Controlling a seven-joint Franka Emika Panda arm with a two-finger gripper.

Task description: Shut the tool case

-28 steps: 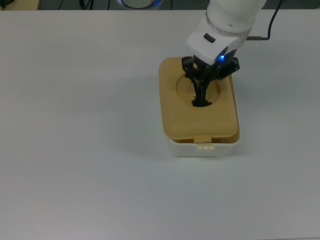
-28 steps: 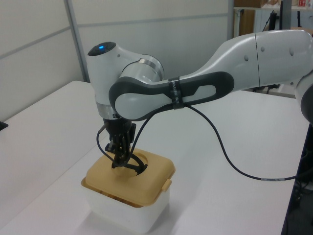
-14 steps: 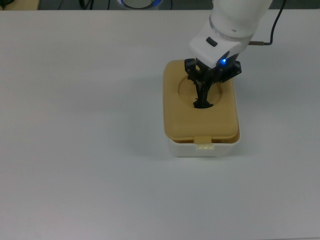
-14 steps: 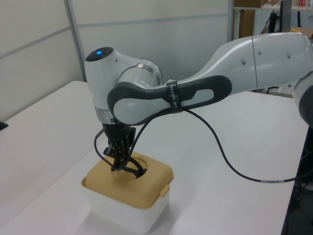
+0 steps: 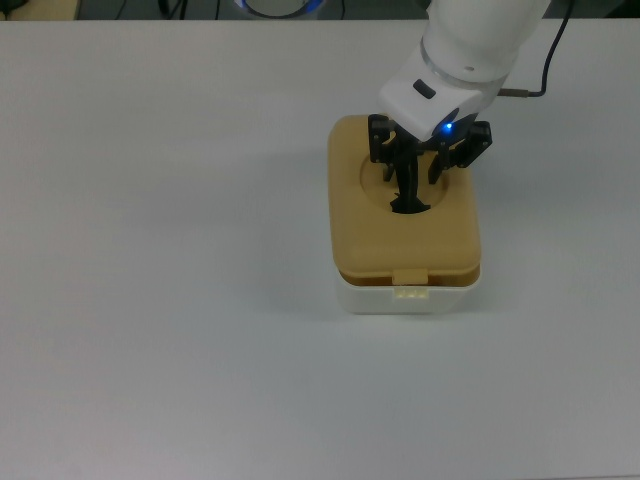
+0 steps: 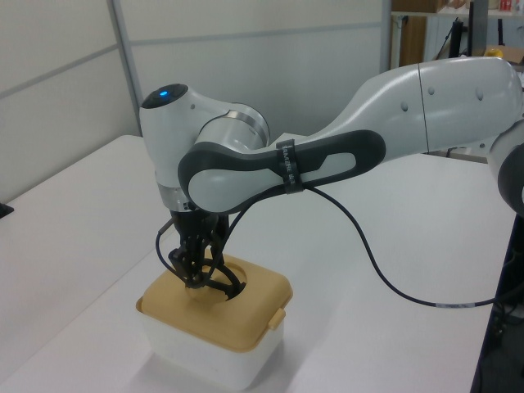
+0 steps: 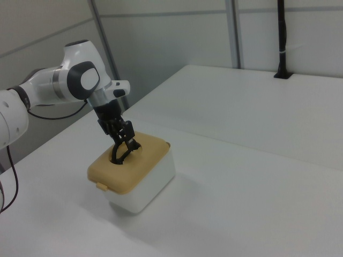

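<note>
While the lid (image 5: pixel 404 232) already lies flat on the white tub (image 5: pixel 410 298) directly beneath the end effector (image 5: pixel 410 190), the tool case looks nearly closed. With fingers spread apart, the end effector grips nothing and sits over the black handle (image 5: pixel 408 206) in the lid's round recess. I judge only lifting the open end effector clear of the handle remains.

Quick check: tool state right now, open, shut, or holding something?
Tool: open, fingers spread either side of the black handle on the tan lid; holding nothing.
</note>
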